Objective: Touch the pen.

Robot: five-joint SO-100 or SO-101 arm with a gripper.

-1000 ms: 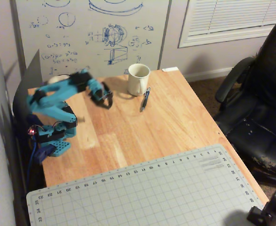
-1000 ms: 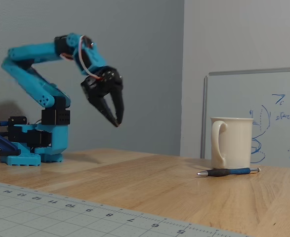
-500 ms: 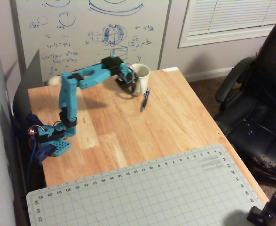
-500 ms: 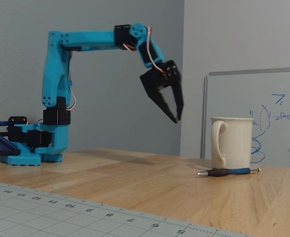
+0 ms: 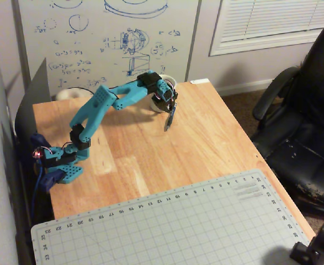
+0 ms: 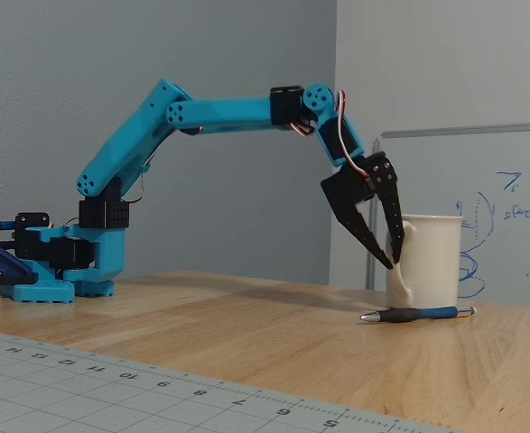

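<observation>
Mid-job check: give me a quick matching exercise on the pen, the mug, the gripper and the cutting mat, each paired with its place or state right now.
Things:
1. pen
2. mug
3. gripper
4. cutting mat

Places or states:
A. hangs closed in the air, tips by the mug's handle in the fixed view
B. stands upright on the table
C. lies flat on the wood in front of the mug in the fixed view
D. covers the table's near end in the overhead view

Pairs: 1-C, 2-B, 3-A, 4-D
</observation>
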